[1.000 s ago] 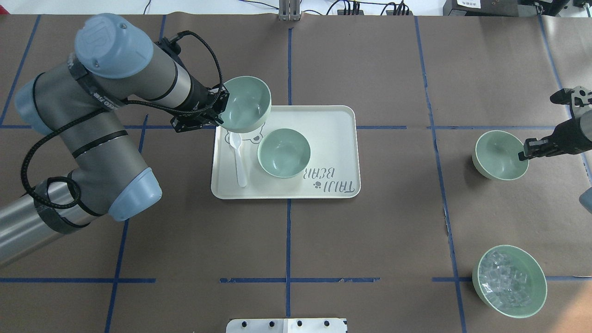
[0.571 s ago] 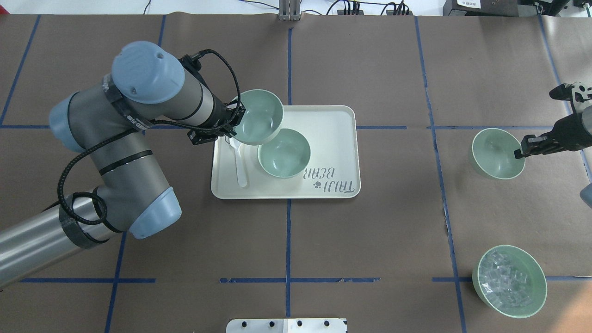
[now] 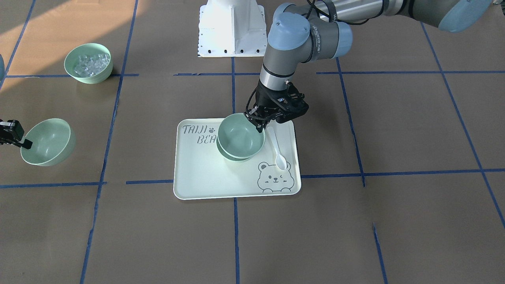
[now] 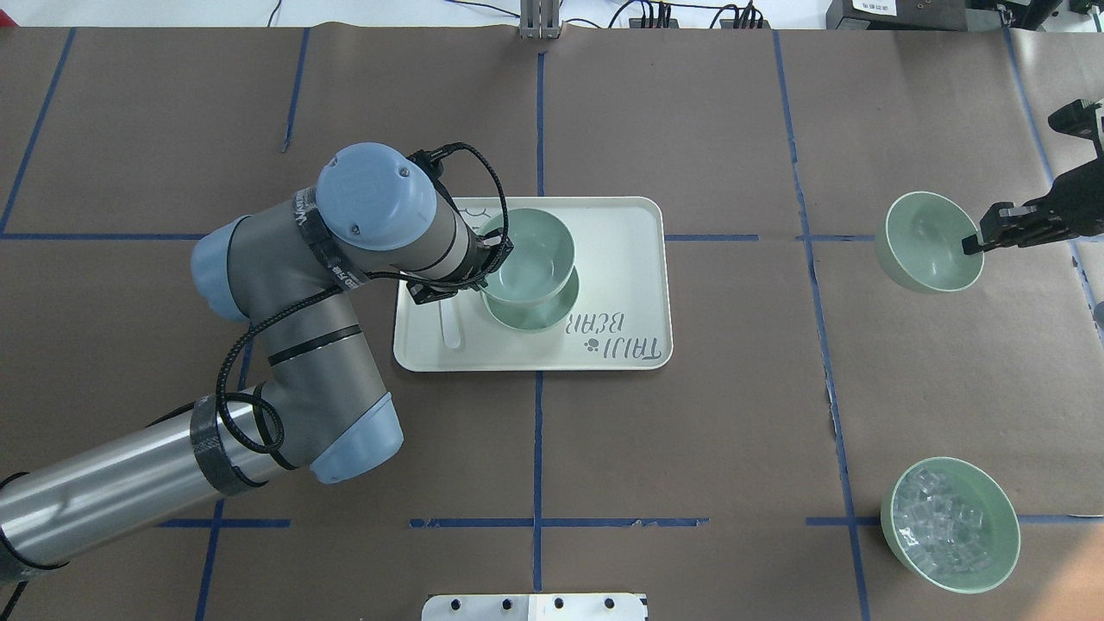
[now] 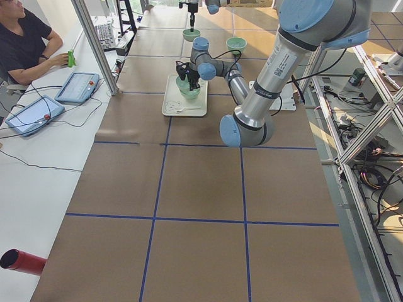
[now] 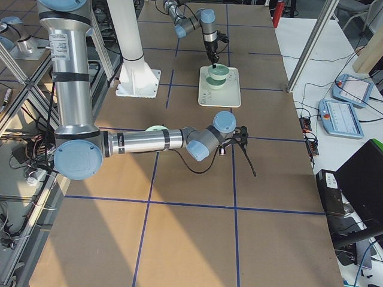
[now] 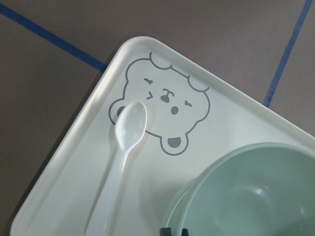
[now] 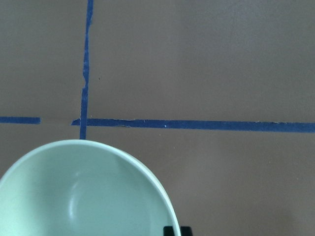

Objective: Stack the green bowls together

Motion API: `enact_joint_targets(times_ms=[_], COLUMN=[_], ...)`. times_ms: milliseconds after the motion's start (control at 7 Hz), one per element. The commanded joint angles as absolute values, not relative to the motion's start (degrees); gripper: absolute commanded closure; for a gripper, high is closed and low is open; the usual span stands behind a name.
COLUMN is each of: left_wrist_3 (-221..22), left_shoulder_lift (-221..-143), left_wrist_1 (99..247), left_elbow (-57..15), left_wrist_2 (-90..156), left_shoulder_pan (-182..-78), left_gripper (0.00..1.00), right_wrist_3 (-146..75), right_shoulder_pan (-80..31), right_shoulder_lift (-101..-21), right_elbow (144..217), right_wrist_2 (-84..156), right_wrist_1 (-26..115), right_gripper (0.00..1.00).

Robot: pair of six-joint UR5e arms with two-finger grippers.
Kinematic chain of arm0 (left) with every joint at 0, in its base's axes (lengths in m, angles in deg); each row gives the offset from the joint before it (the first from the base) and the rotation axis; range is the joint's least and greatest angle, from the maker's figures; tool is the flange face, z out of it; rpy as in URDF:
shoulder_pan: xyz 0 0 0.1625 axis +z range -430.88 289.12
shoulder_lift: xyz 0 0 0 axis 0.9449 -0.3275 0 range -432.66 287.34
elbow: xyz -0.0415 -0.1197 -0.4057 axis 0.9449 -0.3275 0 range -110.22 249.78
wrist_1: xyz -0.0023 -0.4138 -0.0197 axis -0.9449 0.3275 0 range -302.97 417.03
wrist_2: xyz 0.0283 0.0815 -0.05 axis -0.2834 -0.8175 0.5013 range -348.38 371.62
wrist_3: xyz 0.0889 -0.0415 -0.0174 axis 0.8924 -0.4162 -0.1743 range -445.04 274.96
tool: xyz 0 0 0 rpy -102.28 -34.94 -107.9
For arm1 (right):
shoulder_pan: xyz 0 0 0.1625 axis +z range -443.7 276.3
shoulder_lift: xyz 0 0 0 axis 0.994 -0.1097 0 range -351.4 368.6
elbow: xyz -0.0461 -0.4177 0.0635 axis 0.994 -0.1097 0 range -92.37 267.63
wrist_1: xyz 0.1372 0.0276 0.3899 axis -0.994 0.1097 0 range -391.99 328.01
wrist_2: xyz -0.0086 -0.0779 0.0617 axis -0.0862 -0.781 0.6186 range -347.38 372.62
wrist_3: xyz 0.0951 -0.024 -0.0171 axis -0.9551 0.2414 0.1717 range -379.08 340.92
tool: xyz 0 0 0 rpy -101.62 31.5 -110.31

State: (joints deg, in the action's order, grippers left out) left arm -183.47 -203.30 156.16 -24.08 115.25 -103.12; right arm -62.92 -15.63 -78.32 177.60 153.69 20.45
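**Rim grips leave little margin on both bowls**

The left gripper (image 4: pixel 494 256) pinches the near rim of the upper bowl (image 4: pixel 528 250), one finger inside and one outside. That bowl sits over the lower bowl (image 4: pixel 539 317) on the tray (image 4: pixel 621 259), offset toward the far side, so a crescent of the lower one shows. From these angles it is hard to say whether the upper bowl already rests in the lower one or hangs just above it.

The main risk is the offset. If the jaws let go while the bowls are off-centre, the upper bowl may land on the lower rim and settle crooked, or tip out onto the tray. Pressing down out of line could push the lower bowl across the smooth tray toward the spoon (image 4: pixel 450 323), which lies just beside the gripper. As the fingers pull away, the inner one could drag the light bowl along with it.

At the table's right side, the right gripper (image 4: pixel 973 245) clamps one edge of the third bowl (image 4: pixel 927 241), which hangs tilted. A one-sided hold on smooth plastic can swivel or slip during carrying, and both arms would crowd the tray. The bowl of ice cubes (image 4: pixel 949 524) stands well apart and is no part of the stack
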Motion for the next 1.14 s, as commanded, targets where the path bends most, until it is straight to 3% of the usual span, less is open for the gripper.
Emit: enact_joint_targets(times_ms=[0,571,1000], left_wrist_3=[-182.7,-173.7,-157.3], left_shoulder_lift=[-203.3,-202.2,-200.4], left_wrist_1=[156.4,152.8,144.8], left_elbow=[-23.3,-27.9,-33.3], left_wrist_2=[114.3,114.0,121.2], left_shoulder_pan=[-102.5,-104.0,-114.4], left_gripper=[0.01,0.0,0.0], right_wrist_3=[-63.1,-77.9,-83.4], right_shoulder_pan=[-15.1,-17.1,-23.9], right_shoulder_lift=[-77.3,-67.7,-59.0], right_elbow=[178.2,179.7,179.7], right_wrist_2=[154.7,155.0,153.7], right_wrist_1=[20.7,21.0,24.5], right_gripper=[1.0,1.0,1.0])
